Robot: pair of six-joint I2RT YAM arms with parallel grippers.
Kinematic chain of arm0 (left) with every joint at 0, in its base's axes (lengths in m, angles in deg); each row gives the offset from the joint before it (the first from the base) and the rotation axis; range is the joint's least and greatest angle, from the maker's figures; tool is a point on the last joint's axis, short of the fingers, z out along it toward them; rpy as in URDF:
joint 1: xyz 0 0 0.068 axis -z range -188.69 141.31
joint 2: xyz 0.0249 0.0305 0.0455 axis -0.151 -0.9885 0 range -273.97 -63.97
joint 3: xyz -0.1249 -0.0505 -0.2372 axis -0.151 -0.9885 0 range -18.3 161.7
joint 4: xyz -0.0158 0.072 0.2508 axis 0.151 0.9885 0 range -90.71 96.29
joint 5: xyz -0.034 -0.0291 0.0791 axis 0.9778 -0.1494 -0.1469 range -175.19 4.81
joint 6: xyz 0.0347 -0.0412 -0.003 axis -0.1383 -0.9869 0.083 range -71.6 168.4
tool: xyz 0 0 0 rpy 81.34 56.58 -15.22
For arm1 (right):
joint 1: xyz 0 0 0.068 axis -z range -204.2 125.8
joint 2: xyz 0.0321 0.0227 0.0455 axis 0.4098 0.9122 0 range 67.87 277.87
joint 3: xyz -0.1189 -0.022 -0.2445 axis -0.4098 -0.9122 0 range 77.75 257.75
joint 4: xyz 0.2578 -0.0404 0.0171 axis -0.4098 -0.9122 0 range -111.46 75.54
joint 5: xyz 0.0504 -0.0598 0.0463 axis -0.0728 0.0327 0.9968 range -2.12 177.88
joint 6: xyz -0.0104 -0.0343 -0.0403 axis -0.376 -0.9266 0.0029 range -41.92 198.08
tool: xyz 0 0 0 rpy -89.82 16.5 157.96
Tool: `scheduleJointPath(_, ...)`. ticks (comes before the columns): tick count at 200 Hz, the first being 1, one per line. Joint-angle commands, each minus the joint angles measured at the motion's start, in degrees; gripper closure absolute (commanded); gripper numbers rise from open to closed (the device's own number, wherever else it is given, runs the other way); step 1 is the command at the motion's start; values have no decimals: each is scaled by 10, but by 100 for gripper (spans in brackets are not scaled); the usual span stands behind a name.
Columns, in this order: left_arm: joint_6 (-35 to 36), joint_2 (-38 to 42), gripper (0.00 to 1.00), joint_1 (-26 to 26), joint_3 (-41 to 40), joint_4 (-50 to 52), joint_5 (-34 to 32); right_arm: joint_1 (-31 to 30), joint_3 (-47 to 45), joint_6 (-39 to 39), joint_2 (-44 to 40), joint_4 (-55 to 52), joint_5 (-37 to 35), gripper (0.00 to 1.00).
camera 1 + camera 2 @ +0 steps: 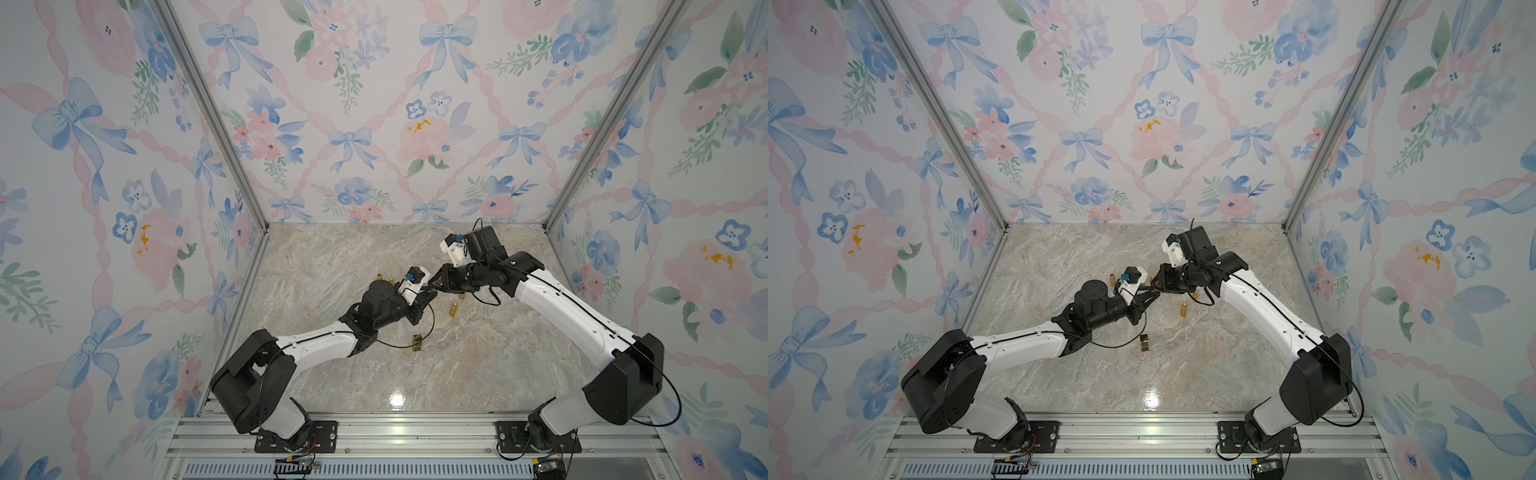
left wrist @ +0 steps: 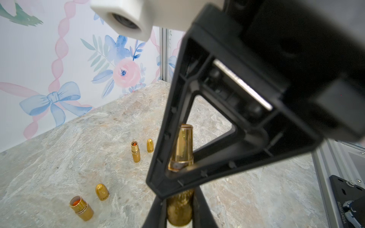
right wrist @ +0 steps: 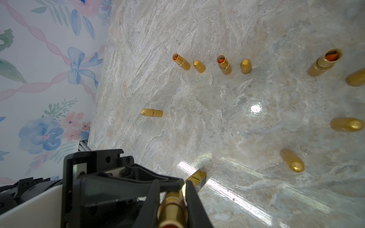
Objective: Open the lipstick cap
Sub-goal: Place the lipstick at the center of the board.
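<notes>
The job is partway done. Three opened tubes [image 3: 181, 61] stand on the table [image 3: 256, 29], each with a loose cap [image 3: 199, 66] beside it. Three more round gold sticks [image 3: 292, 159] look capped, though they are too small here to be sure. One square gold case [image 3: 197, 175] sits apart. One lipstick [image 2: 182, 146] is held in the air between the arms. The left gripper [image 2: 180, 199] is clamped on its cap end and the right gripper [image 3: 172, 190] on its base. That cap is yet to come off.

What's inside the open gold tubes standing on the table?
Orange-red lipstick shows in the mouth of each open tube. The gold walls hide how deep it goes. The caps beside them stand dome-up, insides hidden.
</notes>
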Motion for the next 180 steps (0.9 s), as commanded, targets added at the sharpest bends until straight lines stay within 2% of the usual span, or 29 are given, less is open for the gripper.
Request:
scheduleJointPath(1, 0, -8, 62, -2, 11, -4, -22, 7, 21, -10, -6, -21, -28, 84)
scheduleJointPath(12, 0, -7, 52, -1, 10, -4, -24, 12, 23, -11, -5, -20, -34, 84)
scheduleJointPath(31, -2, -4, 44, -2, 6, -3, -25, 21, 24, -17, 0, -18, -56, 84)
scheduleJointPath(75, -23, 17, 20, -2, -17, 0, -43, 30, 14, -60, 30, -10, -181, 84)
scheduleJointPath(105, -44, 27, 2, -2, -35, 5, -65, 38, -21, -65, 58, 49, -196, 85)
scheduleJointPath(142, -76, 27, 2, -1, -41, 12, -82, 42, -40, -75, 104, 93, -248, 85)
scheduleJointPath(180, -104, 15, 2, 3, -36, 12, -98, 46, -61, -78, 141, 147, -273, 85)
